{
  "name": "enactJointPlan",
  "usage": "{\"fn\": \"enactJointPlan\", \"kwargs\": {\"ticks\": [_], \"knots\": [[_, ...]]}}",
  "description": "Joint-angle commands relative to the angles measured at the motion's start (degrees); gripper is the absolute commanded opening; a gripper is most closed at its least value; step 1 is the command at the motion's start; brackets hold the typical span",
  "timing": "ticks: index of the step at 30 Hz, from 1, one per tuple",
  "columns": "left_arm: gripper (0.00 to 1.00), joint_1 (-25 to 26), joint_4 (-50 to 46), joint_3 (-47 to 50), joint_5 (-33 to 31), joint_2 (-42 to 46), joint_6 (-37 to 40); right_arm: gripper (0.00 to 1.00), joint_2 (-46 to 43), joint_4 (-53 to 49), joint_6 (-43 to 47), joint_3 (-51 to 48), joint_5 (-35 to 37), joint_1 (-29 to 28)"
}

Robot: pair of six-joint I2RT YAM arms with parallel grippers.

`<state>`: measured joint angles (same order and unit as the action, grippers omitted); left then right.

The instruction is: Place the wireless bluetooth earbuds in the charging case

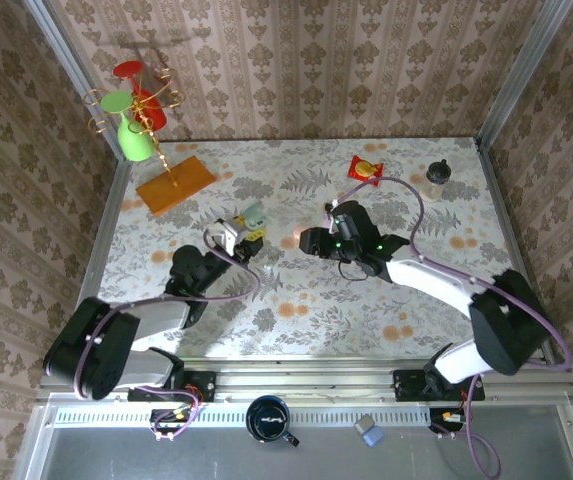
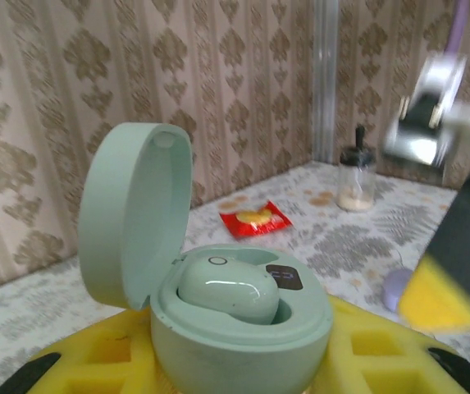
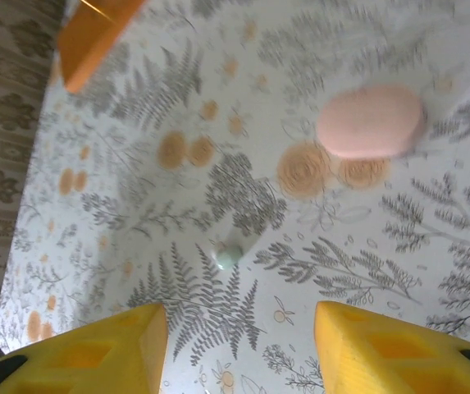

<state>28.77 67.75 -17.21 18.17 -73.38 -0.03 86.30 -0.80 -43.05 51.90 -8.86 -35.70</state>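
At the near rail below the bench (image 1: 296, 320) a dark mug (image 1: 268, 418) sits between the bases of the two arms. On the left, the left gripper (image 1: 238, 238) is clamped on a green charging case (image 2: 243, 336), which stands upright between its yellow fingers (image 2: 374, 353) with the lid (image 2: 132, 213) swung open. A seated earbud (image 2: 228, 291), pale green and glossy, lies in one well of that case; a small dark display shows on the case's face beside it.

Opposite, the right gripper (image 3: 236, 316) hangs above the flowered bench with its yellow fingers (image 3: 95, 353) held well apart and nothing between them. Below that gap, a loose earbud (image 3: 229, 257), tiny and pale green, lies on the bench on its own, touched by neither finger. Just beyond it rests a closed pink case (image 3: 371, 121), oval and lying flat, near the right gripper's tip in the overhead view.

Farther back, a red packet (image 1: 366, 168) lies near the middle of the far edge, and a small jar (image 1: 438, 172) with a dark stopper stands to its right, by the far right corner. At the far left an orange board (image 1: 174, 185) carries a gold wire stand (image 1: 151, 110) bearing a green cup (image 1: 134, 140) and a red cup (image 1: 128, 70), against the patterned wall.
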Motion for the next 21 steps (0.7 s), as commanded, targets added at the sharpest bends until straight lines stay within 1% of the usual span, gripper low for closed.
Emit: {"fn": "enactJointPlan", "kwargs": {"ticks": [1, 5, 8, 12, 15, 21], "knots": [[0.34, -0.39, -4.25, 0.43, -2.95, 5.00, 0.34, 0.50, 4.61, 4.74, -8.75, 0.80, -2.56, -1.67], [0.34, -0.39, -6.14, 0.93, -4.05, 8.95, 1.08, 0.47, 10.42, 11.35, -15.74, 0.17, -2.74, -4.77], [0.34, -0.39, -7.53, 0.91, -4.02, 10.23, 1.61, 0.45, 14.15, 12.91, -18.44, 1.44, -2.07, -6.83], [0.34, -0.39, -7.26, 0.96, -3.02, 9.97, 2.03, 0.41, 18.18, 13.07, -20.26, 3.53, -0.82, -8.41], [0.35, -0.39, -7.19, 0.94, -2.63, 9.49, 2.12, 0.38, 20.62, 13.26, -20.93, 5.17, -1.45, -8.68], [0.35, -0.39, -6.30, 0.95, -2.25, 8.65, 1.97, 0.34, 24.68, 14.15, -21.76, 7.33, -2.61, -8.68]]}}
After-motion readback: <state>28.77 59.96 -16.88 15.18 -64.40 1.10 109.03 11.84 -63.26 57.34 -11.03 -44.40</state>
